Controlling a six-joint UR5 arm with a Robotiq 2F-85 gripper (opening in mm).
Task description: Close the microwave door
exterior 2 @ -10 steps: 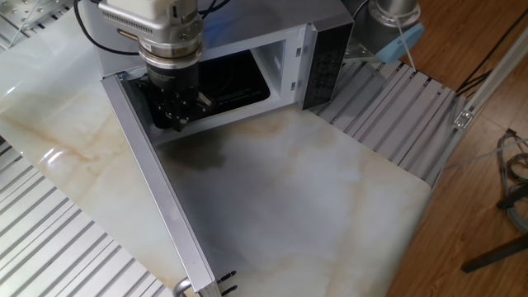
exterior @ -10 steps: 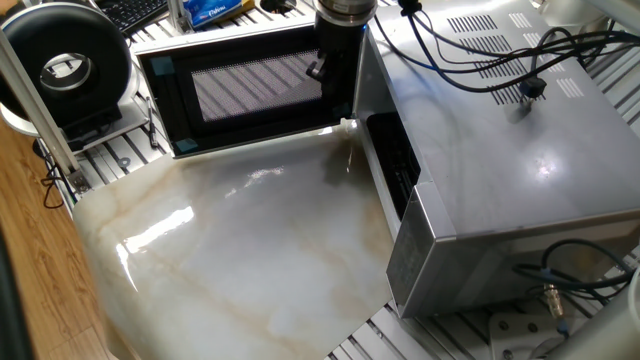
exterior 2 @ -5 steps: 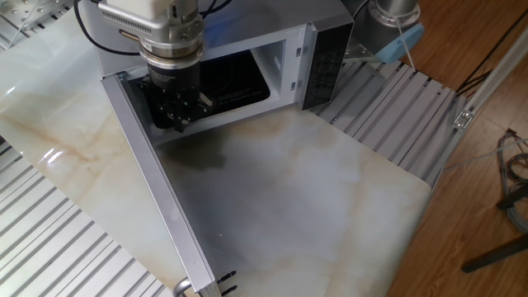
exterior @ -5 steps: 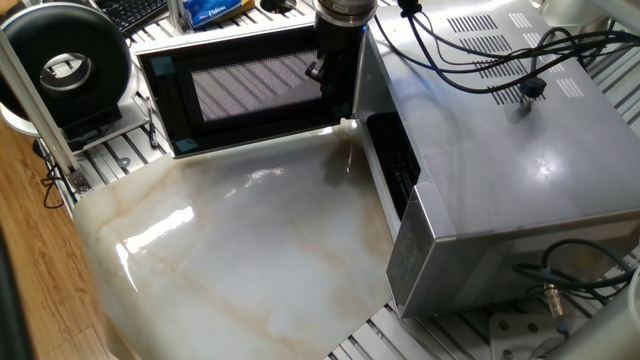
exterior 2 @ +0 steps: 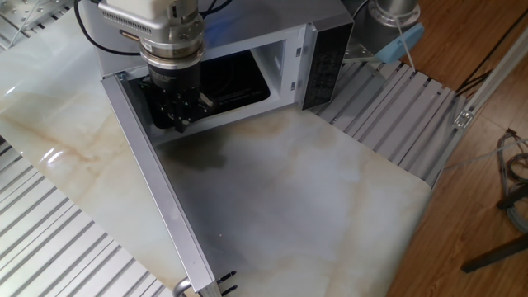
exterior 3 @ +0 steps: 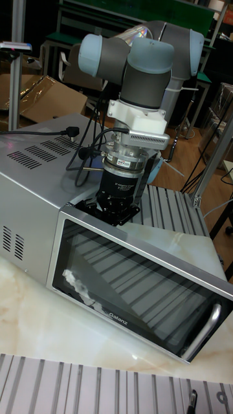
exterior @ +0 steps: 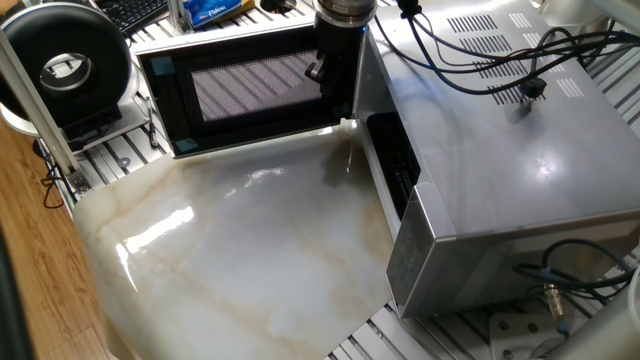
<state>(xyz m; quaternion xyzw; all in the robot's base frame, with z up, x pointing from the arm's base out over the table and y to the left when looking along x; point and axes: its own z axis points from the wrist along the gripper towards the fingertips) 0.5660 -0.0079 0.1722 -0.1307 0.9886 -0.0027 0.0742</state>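
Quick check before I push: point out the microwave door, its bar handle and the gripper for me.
microwave door [exterior: 250,85]: one fixed view, on the inner mesh window.
bar handle [exterior 3: 206,330]: tall fixed view, middle of the vertical silver bar.
gripper [exterior 2: 177,111]: the other fixed view, black fingertip end, in front of the cavity by the hinge side.

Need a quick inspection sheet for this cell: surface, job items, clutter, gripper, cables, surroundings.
Surface: glossy marble slab on slatted aluminium table; nothing lying on the slab.
Job's things: microwave with microwave door swung wide open, cavity exposed.
Clutter: round black-and-white device beside the door; keyboard behind.
Gripper: gripper low at the door's hinge end, inside the opening; jaw state unclear.
Cables: black cables draped over the microwave's top.
Surroundings: wooden floor; cardboard box.
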